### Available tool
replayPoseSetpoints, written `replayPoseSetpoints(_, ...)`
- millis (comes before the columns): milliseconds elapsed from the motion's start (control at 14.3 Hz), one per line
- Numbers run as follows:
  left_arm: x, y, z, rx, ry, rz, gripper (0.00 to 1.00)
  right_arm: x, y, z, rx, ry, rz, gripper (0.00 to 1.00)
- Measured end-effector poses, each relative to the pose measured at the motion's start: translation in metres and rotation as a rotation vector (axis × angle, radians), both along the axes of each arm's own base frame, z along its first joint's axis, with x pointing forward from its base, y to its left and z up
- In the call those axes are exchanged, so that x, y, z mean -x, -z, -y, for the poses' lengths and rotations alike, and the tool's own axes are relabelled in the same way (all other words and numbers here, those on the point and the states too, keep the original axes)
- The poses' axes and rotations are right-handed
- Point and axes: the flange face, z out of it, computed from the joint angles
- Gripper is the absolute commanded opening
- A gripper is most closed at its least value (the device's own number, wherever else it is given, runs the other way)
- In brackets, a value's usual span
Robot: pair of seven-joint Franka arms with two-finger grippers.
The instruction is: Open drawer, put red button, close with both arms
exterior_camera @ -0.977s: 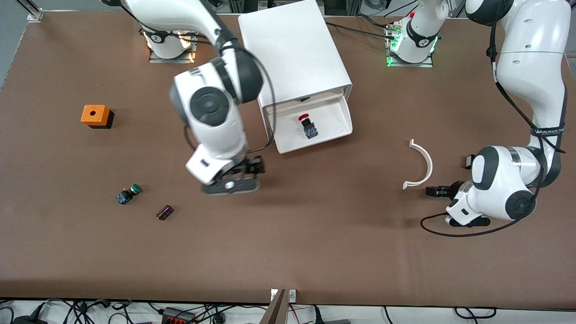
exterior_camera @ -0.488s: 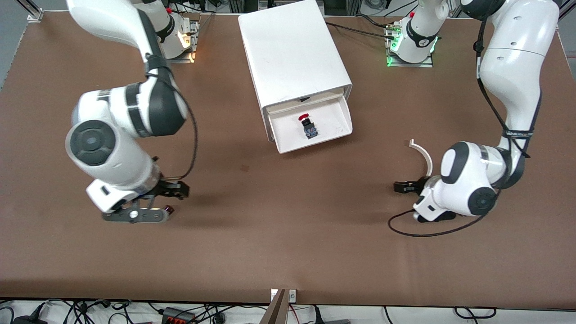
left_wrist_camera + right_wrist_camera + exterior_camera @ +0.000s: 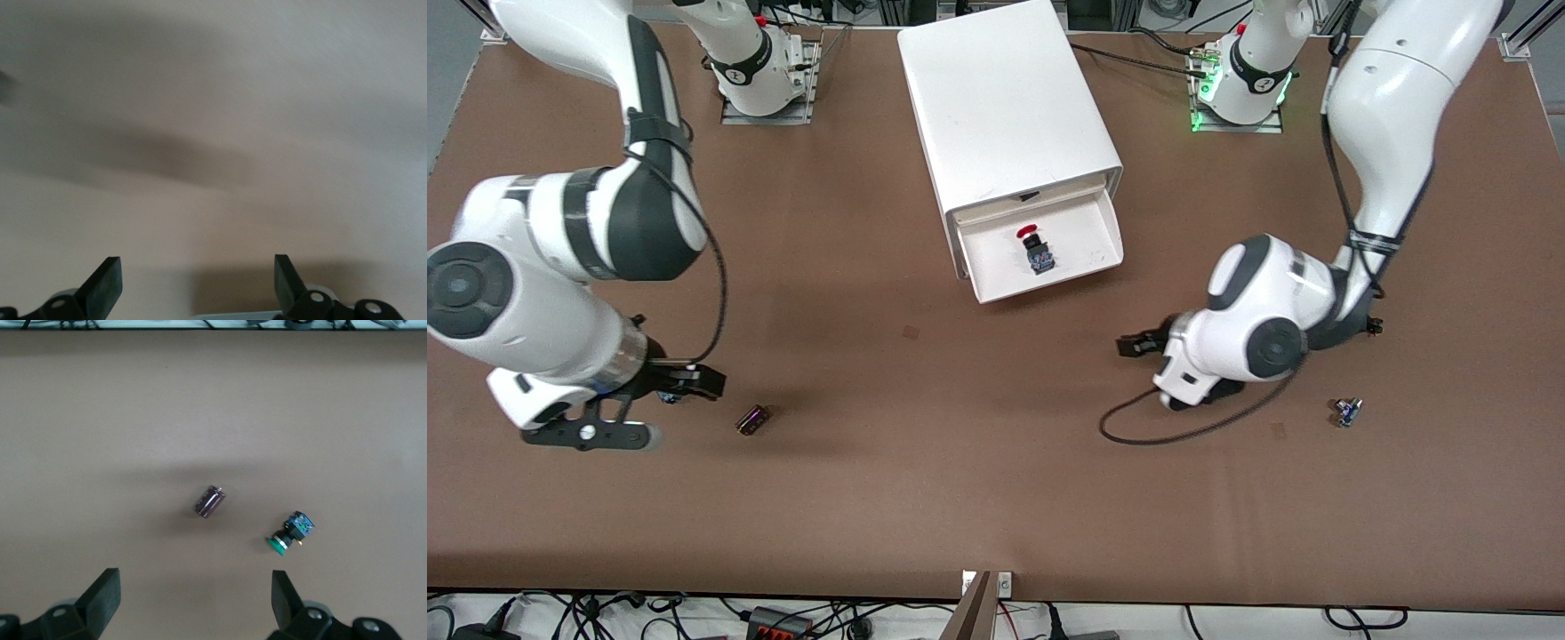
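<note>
- the drawer point(image 3: 1049, 253) is sitting pulled out of the white cabinet point(image 3: 1005, 98), which is standing at the middle of the table's point(image 3: 996, 498) edge where my bases are.
- the red button point(image 3: 1034, 247) is lying inside the drawer, on its floor, touching neither side wall.
- my left gripper point(image 3: 1138, 345) is hanging with its fingers point(image 3: 105, 285) spread apart and holding nothing, over bare table toward my left arm's end, nearer the front camera than the drawer.
- my right gripper point(image 3: 698, 382) is hanging with its fingers point(image 3: 103, 595) spread apart and holding nothing, over the table toward my right arm's end.
- a green button point(image 3: 290, 535) and a small dark cylinder point(image 3: 752, 420) are lying near each other on the table by my right gripper, not touching.
- a small bluish part point(image 3: 1347, 412) is lying on the table toward my left arm's end.
</note>
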Motion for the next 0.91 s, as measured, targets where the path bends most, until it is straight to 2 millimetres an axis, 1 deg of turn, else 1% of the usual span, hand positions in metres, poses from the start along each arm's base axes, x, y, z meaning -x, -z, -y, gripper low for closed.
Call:
replayPoseSetpoints(140, 0.022, 0.003, 0.046, -0.017, -0.024, 0.01, 1.0, 0.005, -0.012, 0.045, -0.059, 0.042, -0.011, 1.0)
replayPoseSetpoints(209, 0.033, 0.006, 0.065, -0.024, -0.031, 0.011, 1.0, 0.01, -0.019, 0.068, -0.09, 0.055, -0.014, 1.0)
replayPoseSetpoints(279, 0.042, 0.009, 0.077, -0.028, -0.03, 0.009, 1.0, 0.017, -0.028, 0.089, -0.112, 0.057, -0.014, 1.0)
replayPoseSetpoints(349, 0.048, 0.01, 0.084, -0.028, -0.025, 0.008, 1.0, 0.025, -0.038, 0.105, -0.125, 0.056, -0.01, 1.0)
replayPoseSetpoints(488, 0.058, 0.005, 0.092, -0.025, -0.012, 0.007, 1.0, 0.041, -0.056, 0.133, -0.141, 0.051, -0.009, 1.0)
replayPoseSetpoints(628, 0.071, -0.004, 0.1, -0.026, 0.003, 0.008, 1.0, 0.058, -0.065, 0.154, -0.149, 0.028, -0.02, 1.0)
replayPoseSetpoints(698, 0.08, -0.006, 0.106, -0.028, 0.013, 0.004, 1.0, 0.064, -0.067, 0.161, -0.144, 0.019, -0.03, 1.0)
replayPoseSetpoints(767, 0.089, -0.007, 0.111, -0.03, 0.025, -0.003, 1.0, 0.07, -0.068, 0.165, -0.136, 0.015, -0.042, 1.0)
replayPoseSetpoints(907, 0.107, -0.004, 0.122, -0.033, 0.053, -0.021, 1.0, 0.079, -0.069, 0.163, -0.114, 0.007, -0.061, 1.0)
